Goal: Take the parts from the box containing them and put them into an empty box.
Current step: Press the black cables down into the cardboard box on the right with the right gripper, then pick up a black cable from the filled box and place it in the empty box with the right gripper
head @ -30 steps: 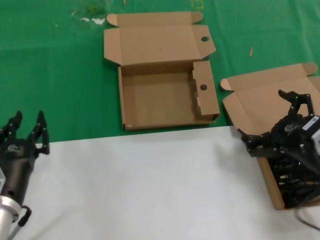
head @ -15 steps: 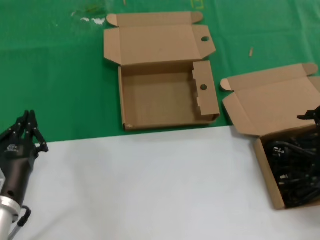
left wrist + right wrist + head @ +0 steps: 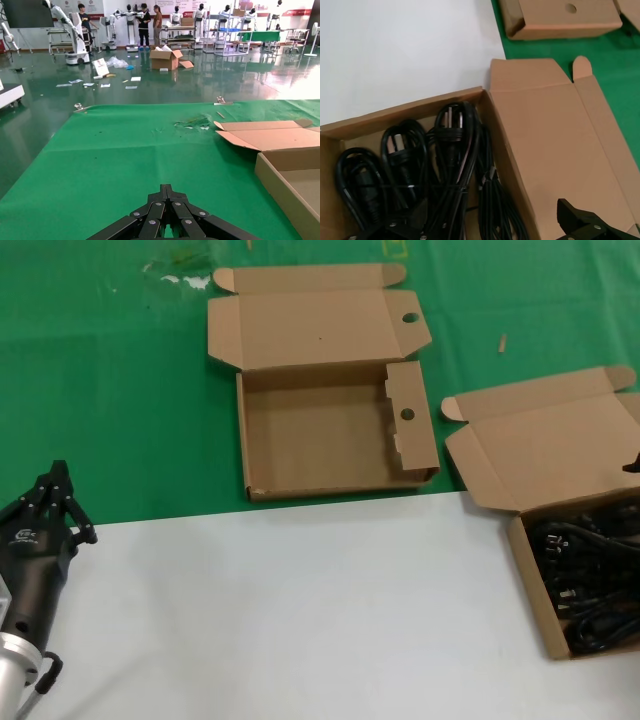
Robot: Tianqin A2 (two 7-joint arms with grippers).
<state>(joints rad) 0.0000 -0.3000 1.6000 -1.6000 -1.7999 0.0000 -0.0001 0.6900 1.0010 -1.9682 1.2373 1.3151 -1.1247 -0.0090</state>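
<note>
The empty box point(image 3: 320, 440) with round holes in its flaps lies open on the green cloth at centre back; it also shows in the left wrist view point(image 3: 292, 175) and the right wrist view point(image 3: 560, 20). The box containing the parts point(image 3: 530, 445) lies open at the right, lid folded back. Several black cable bundles point(image 3: 590, 580) fill it, and they show in the right wrist view point(image 3: 445, 160). My right gripper point(image 3: 490, 210) is open above them with jaws spread wide, and only a tip point(image 3: 634, 466) shows at the head view's right edge. My left gripper point(image 3: 57, 490) is shut and empty at the lower left.
A white sheet point(image 3: 300, 610) covers the near half of the table and green cloth point(image 3: 100, 390) the far half. Small scraps point(image 3: 185, 280) lie on the cloth at the back left. Beyond the table is a hall with robots and people point(image 3: 145, 20).
My right gripper has moved right, almost out of the head view, uncovering the cables. My left gripper's fingers have gone from spread to shut.
</note>
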